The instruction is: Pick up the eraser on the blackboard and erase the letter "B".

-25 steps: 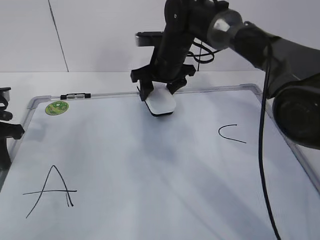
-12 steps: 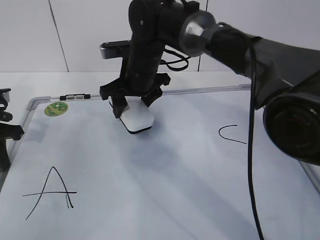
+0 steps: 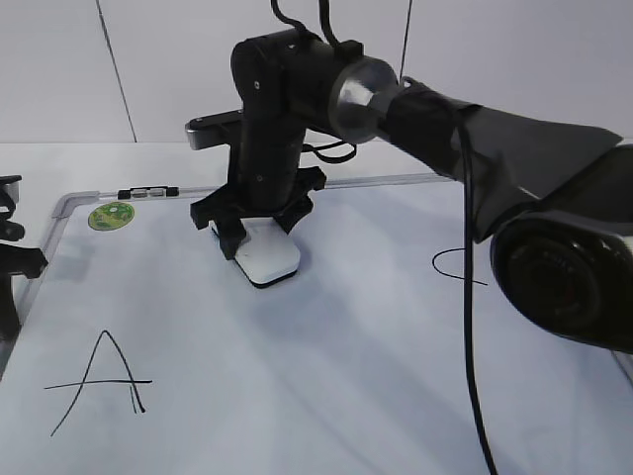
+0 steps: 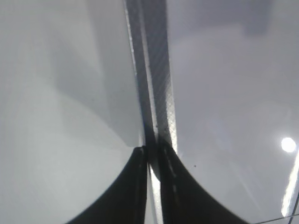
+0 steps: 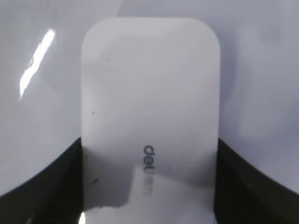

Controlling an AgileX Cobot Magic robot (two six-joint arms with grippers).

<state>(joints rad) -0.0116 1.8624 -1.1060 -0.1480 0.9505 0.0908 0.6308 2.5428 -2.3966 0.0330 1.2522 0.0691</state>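
The eraser [image 3: 267, 256] sits on the blackboard [image 3: 326, 396], in the far half and left of the middle, with its dark underside down on the white surface. The board is a large white, faintly smudged panel with a grey metal frame and rounded corners, lying flat on a pale tabletop [image 3: 59, 163]. Behind it stands a plain light wall [image 3: 168, 59] with thin vertical seams.

The right gripper [image 3: 253, 226] comes down on the eraser from above and is clamped on it: in the right wrist view the black fingers [image 5: 51, 186] press against both long sides of the eraser [image 5: 150, 116], whose white top carries small grey lettering. The right arm reaches in from the right and crosses past the middle of the board.

The left gripper [image 4: 150, 156] is at the left edge of the scene, beside the board's left frame, well apart from the eraser. In the left wrist view its fingertips stand together above the grey frame rail [image 4: 154, 70].

On the board there is one eraser, one green round sticker [image 3: 112, 214] in the far left corner, and one small black-and-clear marker [image 3: 148, 190] lying along the far frame just right of the sticker. Two drawn letters show: an "A" [image 3: 99, 381] at near left and a partly hidden "C" [image 3: 457, 265] at right. No "B" can be made out.
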